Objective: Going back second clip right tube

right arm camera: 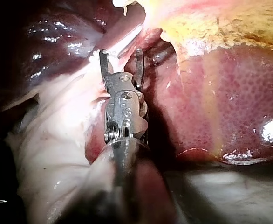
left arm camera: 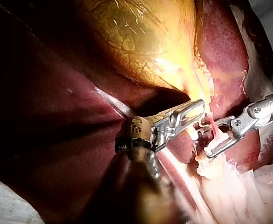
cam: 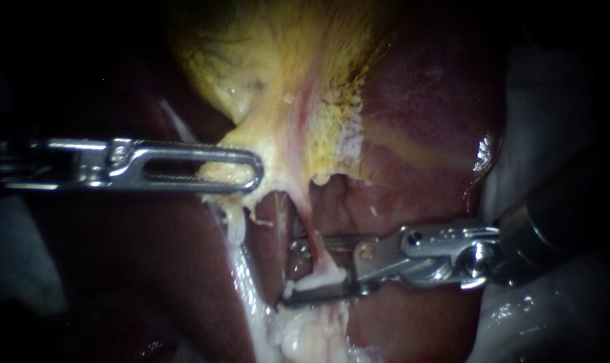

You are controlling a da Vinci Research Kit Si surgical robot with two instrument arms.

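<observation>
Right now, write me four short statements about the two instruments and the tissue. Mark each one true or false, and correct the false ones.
1. The right instrument has its jaws open, with a tube running between them. True.
2. The left instrument grips the liver. False: its jaws are shut on pale yellow tissue at the narrow end of the gallbladder.
3. The two instruments' jaws touch each other. False: they are apart, with tissue between them.
4. The dark red liver lies beside the yellow gallbladder. True.
</observation>
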